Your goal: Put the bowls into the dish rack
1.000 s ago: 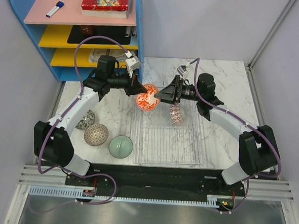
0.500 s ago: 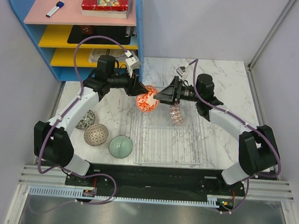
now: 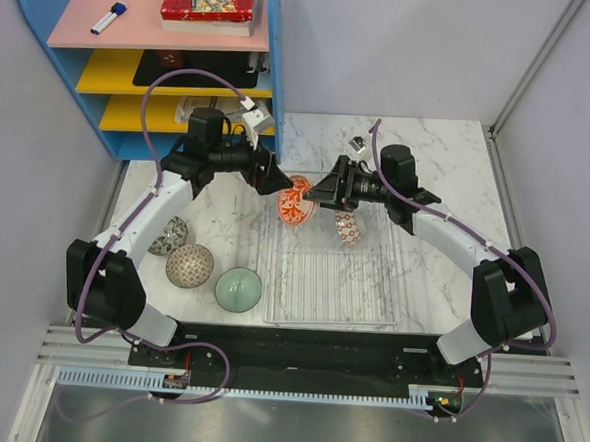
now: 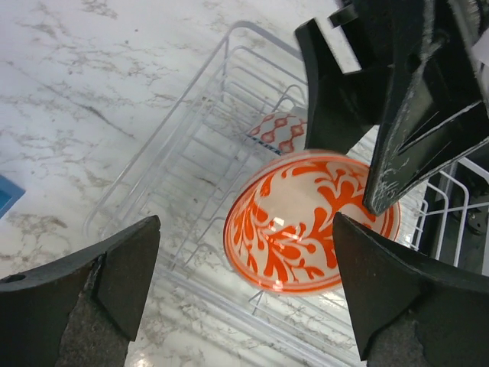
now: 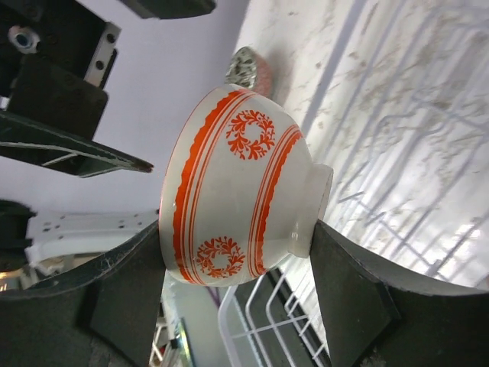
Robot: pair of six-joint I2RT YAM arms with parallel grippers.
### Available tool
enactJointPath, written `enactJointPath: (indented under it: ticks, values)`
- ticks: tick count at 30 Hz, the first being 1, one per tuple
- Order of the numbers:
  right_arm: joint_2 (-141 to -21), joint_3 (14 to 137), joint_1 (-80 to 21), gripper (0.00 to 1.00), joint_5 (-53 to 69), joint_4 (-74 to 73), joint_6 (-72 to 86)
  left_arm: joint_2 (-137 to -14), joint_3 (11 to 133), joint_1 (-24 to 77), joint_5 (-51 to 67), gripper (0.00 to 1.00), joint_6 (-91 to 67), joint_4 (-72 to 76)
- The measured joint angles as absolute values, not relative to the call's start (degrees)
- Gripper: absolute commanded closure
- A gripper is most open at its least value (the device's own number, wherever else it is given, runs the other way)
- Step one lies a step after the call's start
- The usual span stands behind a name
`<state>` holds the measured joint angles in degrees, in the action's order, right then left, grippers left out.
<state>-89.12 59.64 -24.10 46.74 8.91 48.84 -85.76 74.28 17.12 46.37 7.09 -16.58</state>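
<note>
Just now the orange-red floral bowl [image 3: 296, 201] hangs in the air over the far left corner of the dish rack [image 3: 334, 278], between the two arms. It is turned on its side, with its painted inside facing the left arm. The right gripper [image 3: 314, 193] is clamped on it across its depth. In the right wrist view one finger [image 5: 114, 306] presses against the rim at the mouth and the other finger [image 5: 359, 306] presses against the foot ring of the orange-red floral bowl [image 5: 237, 187]. The left wrist view shows the same hold from the other side, with one dark right finger crossing the right edge of the bowl's mouth [image 4: 306, 222].

The left gripper [image 3: 277, 182] sits just beside the bowl on its left, jaws spread wide and gripping nothing. In its own camera the left finger stands clear of the bowl's rim and the right finger overlaps it.

The blue/red-white patterned bowl [image 3: 347, 227] already stands on edge in a slot near the far end of the rack, just beside the held bowl and below the right gripper.

On the marble table [image 3: 450, 150], left of the rack, the grey speckled bowl [image 3: 169, 236], the brown lattice-patterned bowl [image 3: 189, 266] and the plain pale green bowl [image 3: 239, 289] sit mouth up in a loose line, the green one nearest the rack.
</note>
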Motion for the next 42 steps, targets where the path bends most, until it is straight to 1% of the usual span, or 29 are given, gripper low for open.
enactJointPath:
  ticks: [5,12,17,20,24,33,42]
  values:
    - [-89.1,65.6,-24.1,1.0,37.3,-2.5,40.6,-85.4,74.3,12.5,44.6,0.0,7.2,-18.2]
    - [-89.1,73.3,-24.6,1.0,23.8,-13.2,31.3,-81.8,72.6,0.4,43.5,0.0,7.2,-20.9]
    - [-89.1,76.4,-29.3,1.0,10.6,-18.5,24.6,-79.0,67.5,-10.4,43.4,0.0,7.2,-21.3]
    - [-89.5,78.5,-34.8,1.0,1.9,-21.6,20.5,-77.7,63.5,-13.6,42.9,0.0,7.5,-22.4]
    - [-91.1,81.4,-42.1,1.0,-9.0,-23.2,14.7,-76.5,59.5,-16.6,41.5,0.0,8.6,-24.0]
    - [-94.9,82.2,-51.4,1.0,-27.5,-24.2,5.9,-74.5,55.7,-25.6,43.0,0.0,10.4,-24.4]
    - [-96.4,82.0,-57.1,1.0,-34.2,-23.6,4.3,-74.5,55.6,-26.9,45.8,0.0,10.7,-24.3]
